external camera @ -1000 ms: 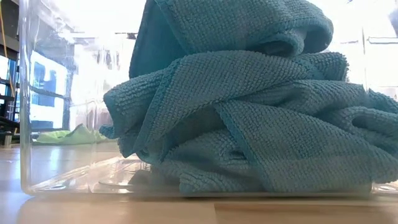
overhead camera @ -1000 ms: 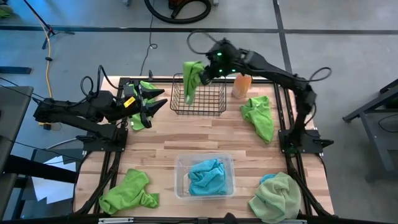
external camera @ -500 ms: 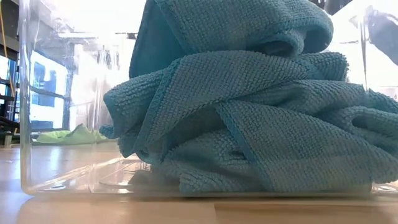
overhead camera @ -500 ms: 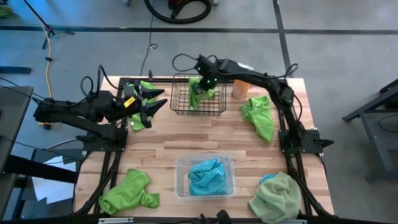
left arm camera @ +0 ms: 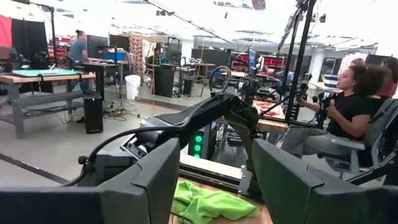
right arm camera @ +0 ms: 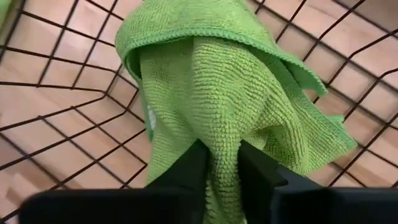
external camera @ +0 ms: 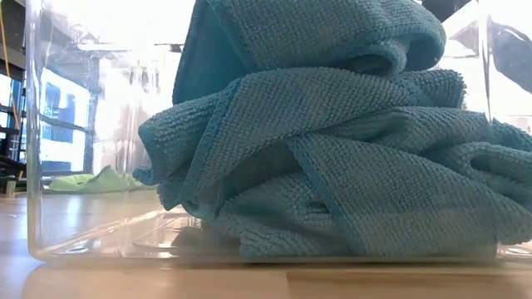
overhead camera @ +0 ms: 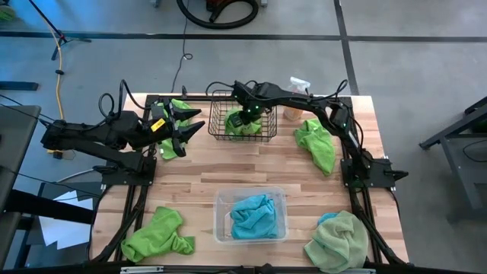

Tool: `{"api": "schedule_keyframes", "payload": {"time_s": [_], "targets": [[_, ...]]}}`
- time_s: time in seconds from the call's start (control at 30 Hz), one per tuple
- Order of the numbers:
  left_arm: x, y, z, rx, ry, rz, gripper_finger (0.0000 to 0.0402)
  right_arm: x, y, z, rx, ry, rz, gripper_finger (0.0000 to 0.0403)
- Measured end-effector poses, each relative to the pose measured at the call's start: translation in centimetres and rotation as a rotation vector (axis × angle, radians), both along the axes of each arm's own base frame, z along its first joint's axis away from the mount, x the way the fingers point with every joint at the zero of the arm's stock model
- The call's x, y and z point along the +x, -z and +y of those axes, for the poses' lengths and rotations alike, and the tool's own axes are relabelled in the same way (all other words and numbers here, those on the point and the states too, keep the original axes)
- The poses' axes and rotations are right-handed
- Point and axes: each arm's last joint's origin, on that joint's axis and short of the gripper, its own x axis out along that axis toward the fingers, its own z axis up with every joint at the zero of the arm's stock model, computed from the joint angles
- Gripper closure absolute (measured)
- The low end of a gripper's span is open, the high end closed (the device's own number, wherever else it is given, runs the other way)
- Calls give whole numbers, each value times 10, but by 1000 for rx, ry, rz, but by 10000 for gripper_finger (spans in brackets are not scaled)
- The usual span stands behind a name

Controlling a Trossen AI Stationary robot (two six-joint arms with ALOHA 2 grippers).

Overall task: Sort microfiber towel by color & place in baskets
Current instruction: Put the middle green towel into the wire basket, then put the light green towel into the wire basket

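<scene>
Right gripper (overhead camera: 247, 116) fingers pinching lime towel (right arm camera: 217, 93) inside wire basket (overhead camera: 219, 129); left gripper (overhead camera: 192, 125) fingers spread; turquoise towels (overhead camera: 253, 215) in clear tub (overhead camera: 221, 199).

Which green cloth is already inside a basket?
The lime cloth pinched by the right tool inside the black wire basket; the others lie on the table.

The left hand (left arm camera: 214, 186) shows its two dark fingers (left arm camera: 155, 180) spread apart with nothing between them. Past them a crumpled lime green microfiber towel (left arm camera: 208, 204) lies on the wooden worktop (left arm camera: 261, 218). A seated person (left arm camera: 339, 115) is in the room behind.
</scene>
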Motion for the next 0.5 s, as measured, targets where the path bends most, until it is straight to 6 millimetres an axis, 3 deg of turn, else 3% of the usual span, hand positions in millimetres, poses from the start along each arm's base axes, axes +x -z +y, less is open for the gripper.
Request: {"api": "schedule_keyframes", "payload": {"time_s": [0.33, 0.5], "targets": [[0, 0, 0, 4, 0, 2, 213, -1, 1, 4, -63, 10, 62, 182], [0, 0, 0, 25, -3, 9, 213, -2, 1, 5, -57, 9, 71, 134]]}}
